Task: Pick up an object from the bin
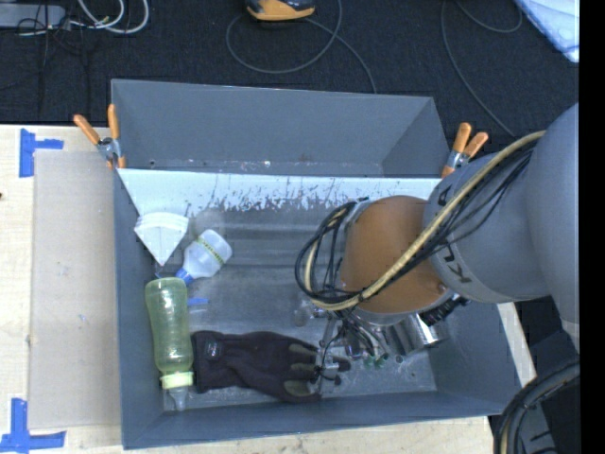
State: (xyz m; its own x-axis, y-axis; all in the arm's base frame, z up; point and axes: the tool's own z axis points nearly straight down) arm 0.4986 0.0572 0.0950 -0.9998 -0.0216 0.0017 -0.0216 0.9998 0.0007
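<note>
Gripper [324,365] is down at the right end of the black glove [248,364], lower middle of the bin [274,135], can't tell if it's spread or pinching, greenish bottle [169,331] just left of glove

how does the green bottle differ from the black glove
The green bottle is translucent and smooth; the black glove is opaque and crumpled. The bottle lies along the bin's left side, the glove across its near side. The gripper is at the glove's right end, away from the bottle. Both lie flat.
</note>
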